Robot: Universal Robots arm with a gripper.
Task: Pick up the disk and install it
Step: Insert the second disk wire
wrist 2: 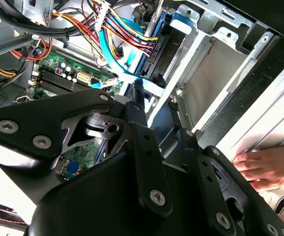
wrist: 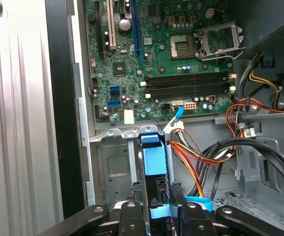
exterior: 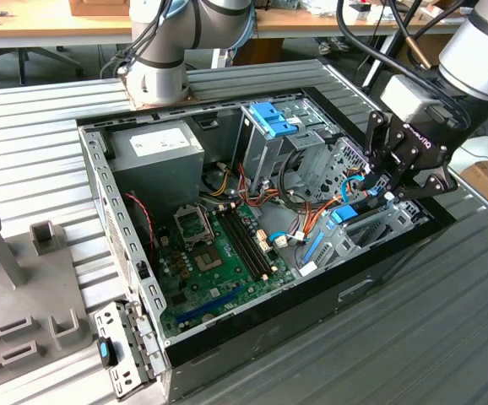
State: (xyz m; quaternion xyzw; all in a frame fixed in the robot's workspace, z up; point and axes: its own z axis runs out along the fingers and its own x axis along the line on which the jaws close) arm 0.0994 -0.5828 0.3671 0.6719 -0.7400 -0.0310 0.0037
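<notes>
disk (wrist: 155,157) stands on edge in the bay at the case's (exterior: 311,312) front corner, blue rail up, gripper (exterior: 385,187) jaws clamped on it. orange and blue cables (wrist: 196,157) crowd beside; motherboard (wrist: 166,59) beyond. a hand (wrist 2: 265,164) rests outside the case. labels unreadable.

we see our arm (exterior: 480,42) as pale grey rounded tube segments with black cables (exterior: 371,42) looping beside it. its wrist block is light grey. our tool (exterior: 377,187) is matte black, built of angular linkage bars dotted with silver screws (wrist 2: 156,196), with white lettering on one side.
</notes>
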